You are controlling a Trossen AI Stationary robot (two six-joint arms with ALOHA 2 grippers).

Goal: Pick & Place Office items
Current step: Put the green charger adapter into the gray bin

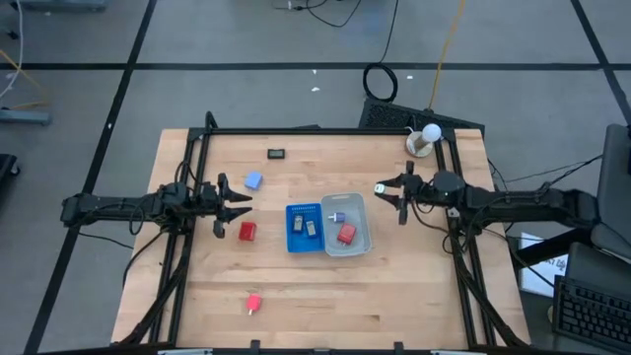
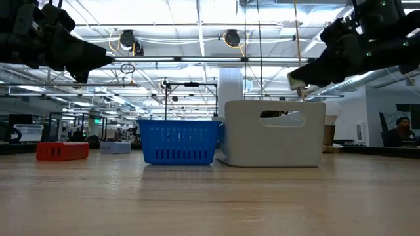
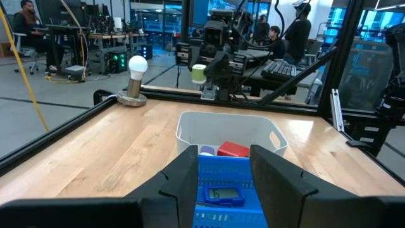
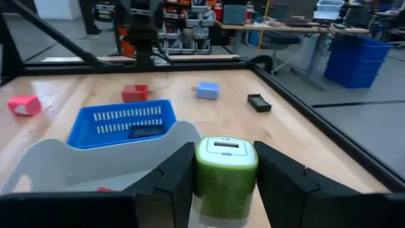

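My right gripper (image 1: 386,195) hangs in the air just right of the clear tray (image 1: 366,243), shut on a green block (image 4: 224,171) with a pale labelled top. My left gripper (image 1: 235,205) is open and holds nothing; it hovers left of the blue ribbed tray (image 1: 292,245). Near it on the wood lie a red block (image 1: 246,231) and a pale blue block (image 1: 253,181). A black flat piece (image 1: 277,153) lies toward the far edge and a red piece (image 1: 253,303) toward the near edge. The clear tray holds a red block (image 1: 346,234), the blue tray flat pieces (image 1: 310,227). My right gripper pinches the green block by its two opposite sides (image 4: 201,180) between the two fingers (image 4: 174,183). The fingers come roughly level from the table's right. The block is lifted clear of the table (image 2: 298,80), its pale top face upward.
A lamp with a white bulb (image 1: 424,138) stands at the far right corner. A black frame rail (image 1: 315,130) runs round the table. Bare wood (image 1: 325,296) stretches along the near side. People sit and stand at desks in the room beyond.
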